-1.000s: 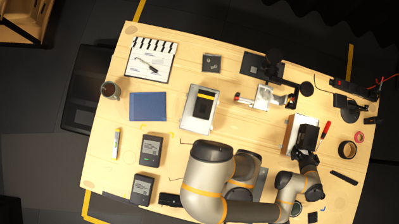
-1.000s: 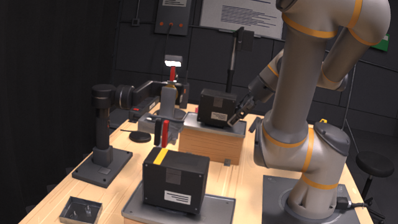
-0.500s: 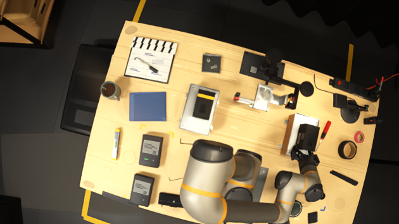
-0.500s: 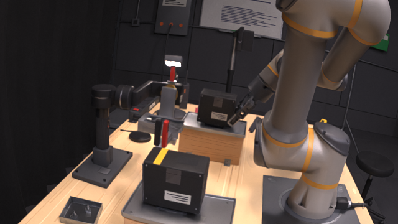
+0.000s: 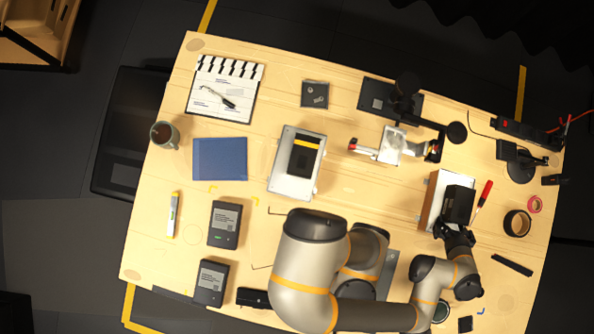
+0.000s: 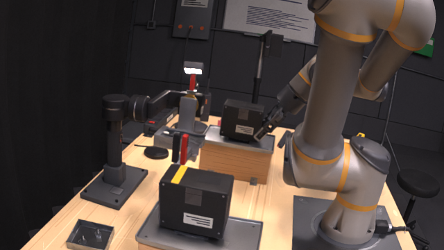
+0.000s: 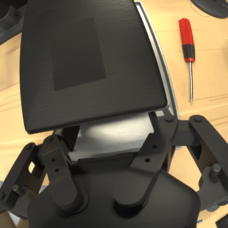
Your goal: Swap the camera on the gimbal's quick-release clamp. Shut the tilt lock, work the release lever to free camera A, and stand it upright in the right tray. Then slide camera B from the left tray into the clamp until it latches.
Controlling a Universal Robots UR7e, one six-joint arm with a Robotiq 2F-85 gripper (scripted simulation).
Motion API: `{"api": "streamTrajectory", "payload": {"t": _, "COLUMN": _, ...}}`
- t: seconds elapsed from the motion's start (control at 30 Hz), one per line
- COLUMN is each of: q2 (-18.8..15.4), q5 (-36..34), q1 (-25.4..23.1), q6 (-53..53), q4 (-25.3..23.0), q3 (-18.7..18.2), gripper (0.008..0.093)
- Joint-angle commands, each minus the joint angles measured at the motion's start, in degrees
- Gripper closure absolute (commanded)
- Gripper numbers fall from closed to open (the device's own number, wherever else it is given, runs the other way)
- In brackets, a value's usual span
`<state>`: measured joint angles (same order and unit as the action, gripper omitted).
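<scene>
On the table's right side, camera A [image 5: 458, 203] [image 6: 241, 120] [image 7: 90, 61], a plain black box, stands upright on the right tray [image 5: 445, 198] [image 6: 237, 152], a steel plate on a wooden block. Camera A is held at its near lower edge by my gripper [image 5: 453, 229] [image 6: 265, 128] [image 7: 111, 140], which is closed on it. Camera B [image 5: 301, 158] [image 6: 195, 199], black with a yellow stripe, sits in the left tray [image 5: 296, 162] [image 6: 197, 236]. The gimbal [image 5: 400, 118] [image 6: 114, 139] holds an empty silver clamp [image 5: 393, 144] [image 6: 187, 114] with a red release lever [image 5: 358, 147] [image 6: 184, 149].
Behind the trays are a small parts dish [image 5: 315, 94] and the gimbal's base plate. A red screwdriver [image 5: 482, 194] [image 7: 188, 52] lies just right of the right tray. Tape rolls [image 5: 517, 222] lie further right. My arm's base [image 6: 341, 208] stands at the table's near edge.
</scene>
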<state>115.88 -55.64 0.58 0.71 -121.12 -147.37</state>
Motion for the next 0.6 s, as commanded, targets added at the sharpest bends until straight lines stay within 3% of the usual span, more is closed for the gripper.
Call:
{"api": "streamTrajectory", "payload": {"t": 0.0, "q2": -0.01, "q5": 0.02, "q1": 0.00, "q6": 0.00, "q4": 0.01, "q3": 0.00, "gripper": 0.0669}}
{"api": "streamTrajectory", "payload": {"t": 0.57, "q2": -0.01, "q5": 0.01, "q1": 0.00, "q6": 0.00, "q4": 0.02, "q3": 0.00, "gripper": 0.0329}}
